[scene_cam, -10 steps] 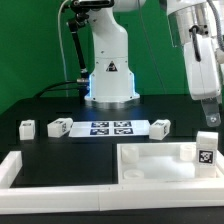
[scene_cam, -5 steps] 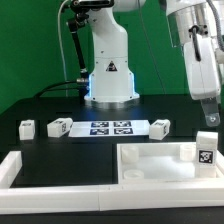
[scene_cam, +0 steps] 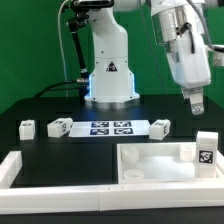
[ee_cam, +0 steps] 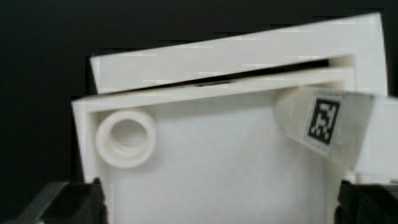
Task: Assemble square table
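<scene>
White plastic parts are lying across the black table (scene_cam: pixel 60 148), and I am reading them from the exterior view's left. One leg block (scene_cam: pixel 27 127) and a second leg block (scene_cam: pixel 60 127) are sitting behind the square panel (scene_cam: pixel 150 166), well off to that side. The marker board (scene_cam: pixel 110 127) is lying nearer, and a third leg block (scene_cam: pixel 160 126) is waiting just behind the panel's back rim. A tagged leg (scene_cam: pixel 206 150) is standing upright at the panel's corner on the exterior view's right.

The tool (scene_cam: pixel 197 103) is hanging above the panel with its jaws spread fully and nothing between them. It has just drifted from directly over the tagged leg toward the exterior view's left and slightly upward; nothing else has moved. I am taking that as the leg being released and left in place, so I am judging three legs left to fetch.

Through the wrist view I am looking down on the panel's round socket (ee_cam: pixel 125 135), with the tagged leg nearby, both clear of the tool.
</scene>
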Motion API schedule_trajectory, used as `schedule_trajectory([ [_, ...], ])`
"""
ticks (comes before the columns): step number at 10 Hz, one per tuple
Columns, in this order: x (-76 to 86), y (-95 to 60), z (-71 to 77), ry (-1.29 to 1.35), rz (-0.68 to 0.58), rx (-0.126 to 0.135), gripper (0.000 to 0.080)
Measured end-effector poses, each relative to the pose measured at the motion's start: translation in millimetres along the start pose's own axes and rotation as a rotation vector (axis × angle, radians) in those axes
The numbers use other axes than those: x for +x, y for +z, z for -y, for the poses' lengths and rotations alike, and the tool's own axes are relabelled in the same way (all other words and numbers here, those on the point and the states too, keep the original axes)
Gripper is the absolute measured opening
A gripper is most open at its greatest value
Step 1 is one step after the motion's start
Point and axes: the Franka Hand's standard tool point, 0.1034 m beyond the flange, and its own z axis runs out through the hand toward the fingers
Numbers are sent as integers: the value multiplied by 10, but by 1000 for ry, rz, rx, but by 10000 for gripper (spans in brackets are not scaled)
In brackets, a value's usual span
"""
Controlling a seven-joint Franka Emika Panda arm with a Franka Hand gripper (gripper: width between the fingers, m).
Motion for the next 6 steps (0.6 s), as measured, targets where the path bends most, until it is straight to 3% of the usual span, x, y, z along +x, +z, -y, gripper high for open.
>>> schedule_trajectory([
  [3, 4, 5, -4, -180, -1, -1, 649],
  [4, 38, -1, -15, -291, -8, 12, 649],
  [5, 142, -6, -137, -397, -27, 25, 649],
  [6, 244, -12, -354, -516, -33, 7, 649],
])
